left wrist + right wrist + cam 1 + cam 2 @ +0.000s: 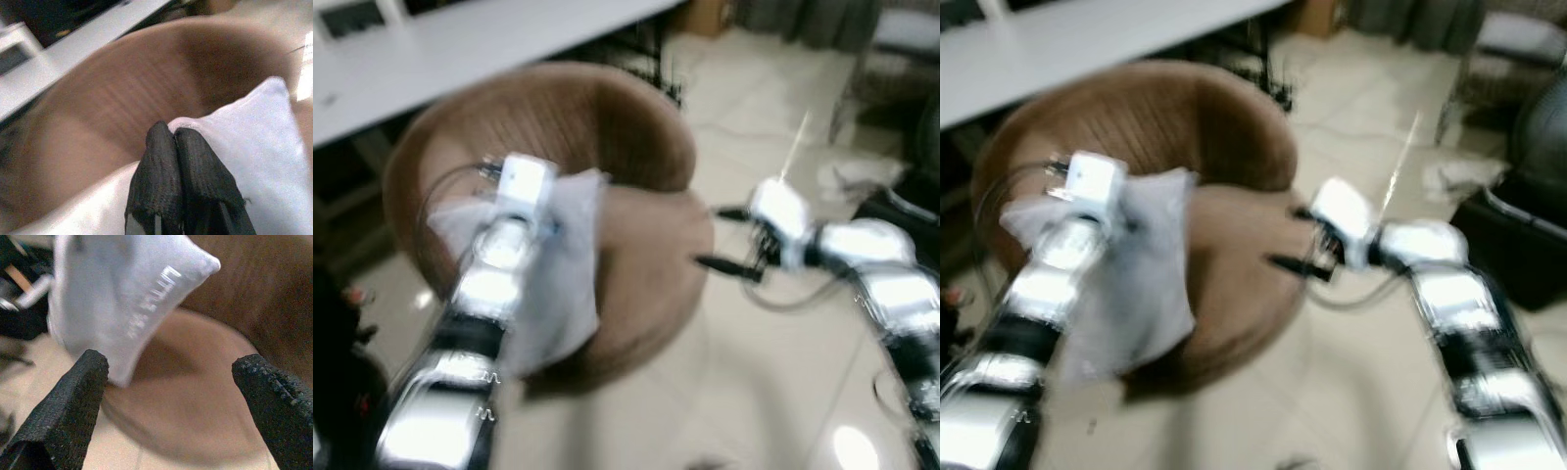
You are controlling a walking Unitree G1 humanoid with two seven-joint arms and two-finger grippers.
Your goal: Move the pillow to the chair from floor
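A white pillow (563, 279) hangs over the seat of a round brown chair (651, 250). My left gripper (168, 142) is shut on the pillow's edge, holding it up above the seat; the silver left arm covers part of it. The pillow (122, 298) carries faint raised lettering. My right gripper (724, 240) stands open at the chair's right rim, its two black fingers (78, 391) spread wide with nothing between them. The curved backrest (122, 83) rises behind the pillow. The views are blurred.
A long white table (460, 49) runs behind the chair. Pale tiled floor (773, 392) lies to the right, with a dark object (1528, 225) at the far right and white clutter (847, 176) near it. Dark items sit at the lower left (337, 352).
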